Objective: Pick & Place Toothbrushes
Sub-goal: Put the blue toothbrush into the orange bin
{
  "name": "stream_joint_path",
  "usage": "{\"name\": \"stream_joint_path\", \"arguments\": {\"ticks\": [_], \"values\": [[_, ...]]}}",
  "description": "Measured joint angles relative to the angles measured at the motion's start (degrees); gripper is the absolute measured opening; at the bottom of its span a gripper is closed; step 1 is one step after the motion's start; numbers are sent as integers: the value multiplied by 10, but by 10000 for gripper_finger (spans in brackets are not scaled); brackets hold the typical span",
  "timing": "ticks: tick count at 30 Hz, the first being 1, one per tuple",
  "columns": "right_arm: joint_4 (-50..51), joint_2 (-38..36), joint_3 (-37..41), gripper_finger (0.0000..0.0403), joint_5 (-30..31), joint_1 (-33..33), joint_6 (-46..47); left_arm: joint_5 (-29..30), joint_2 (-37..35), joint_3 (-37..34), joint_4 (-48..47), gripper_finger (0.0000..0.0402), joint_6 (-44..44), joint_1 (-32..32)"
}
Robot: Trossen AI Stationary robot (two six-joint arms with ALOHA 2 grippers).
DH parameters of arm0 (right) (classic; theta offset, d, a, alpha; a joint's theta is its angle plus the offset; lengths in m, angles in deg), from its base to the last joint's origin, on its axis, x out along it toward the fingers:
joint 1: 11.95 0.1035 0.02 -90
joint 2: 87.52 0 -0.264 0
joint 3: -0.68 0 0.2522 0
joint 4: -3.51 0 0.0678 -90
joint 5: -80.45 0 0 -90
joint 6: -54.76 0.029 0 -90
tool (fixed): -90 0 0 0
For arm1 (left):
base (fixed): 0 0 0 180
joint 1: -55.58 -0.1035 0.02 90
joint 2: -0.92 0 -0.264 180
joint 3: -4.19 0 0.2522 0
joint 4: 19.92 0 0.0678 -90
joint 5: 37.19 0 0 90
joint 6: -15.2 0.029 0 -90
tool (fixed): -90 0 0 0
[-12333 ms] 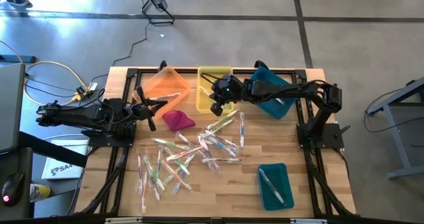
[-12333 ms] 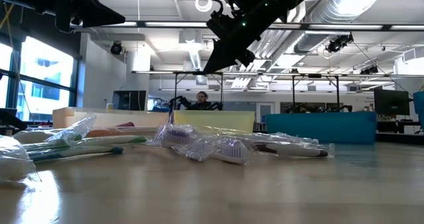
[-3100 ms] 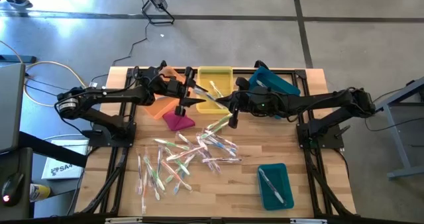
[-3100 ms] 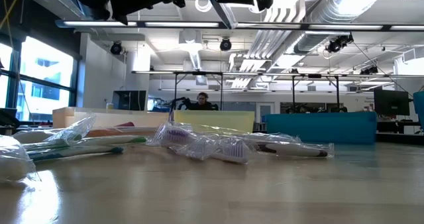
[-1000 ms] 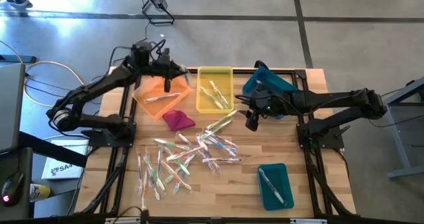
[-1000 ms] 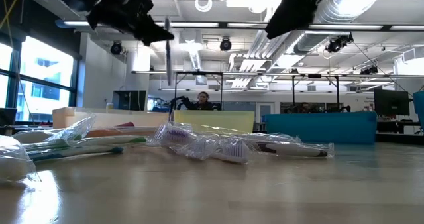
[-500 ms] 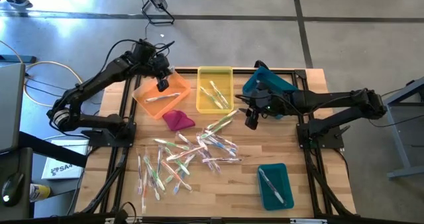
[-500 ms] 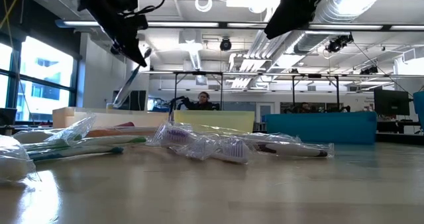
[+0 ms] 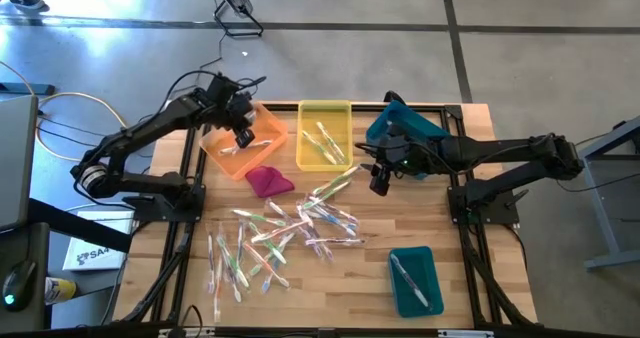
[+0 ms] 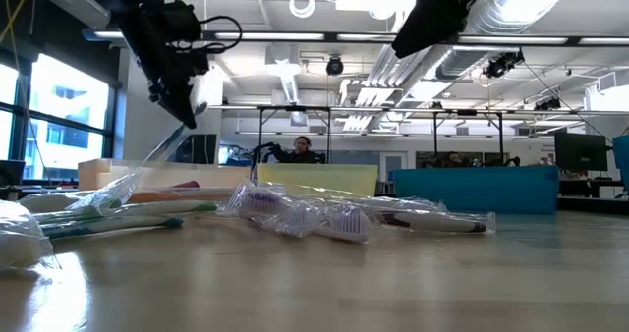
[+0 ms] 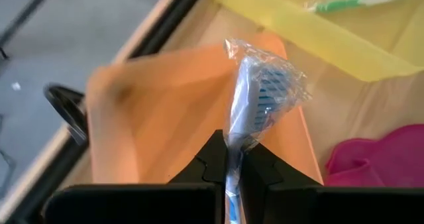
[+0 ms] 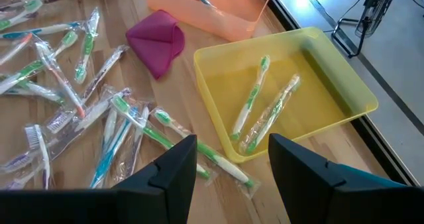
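Note:
My left gripper hangs over the orange bin, shut on a blue toothbrush in a clear wrapper. In the low view that toothbrush slants down from the left gripper. My right gripper hovers open, with nothing between its fingers, above the table to the right of the yellow bin. Many wrapped toothbrushes lie loose on the wooden table. A few lie in the yellow bin, and one lies in the orange bin. My left gripper pinches the wrapped toothbrush's handle just behind the bristle head between its two fingers. The fingers slant down from above and the brush runs along them. Its head sticks out past the fingertips toward the orange bin's floor, lifted clear of it.
A magenta cloth lump lies just near of the orange bin. A teal bin stands tilted at the far right behind my right arm. Another teal bin holding a brush sits at the near right.
My left gripper has tipped from nearly level to slanting steeply down and has sunk toward the orange bin, still shut on the toothbrush. The brush, which hung upright below the fingers, now slants down toward the bin. My right arm has risen and moved aside, and its gripper has opened.

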Motion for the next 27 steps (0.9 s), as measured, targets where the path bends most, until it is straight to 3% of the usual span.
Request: {"name": "stream_joint_path", "arguments": {"ticks": [7,22,27], "values": [[-1,4,0,180,0,0,8,-3,29,-7,-16,10,-23,1],[-2,6,0,180,0,0,8,-4,174,-7,21,10,-22,1],[-2,6,0,180,0,0,23,-4,179,-7,53,36,-19,1]]}}
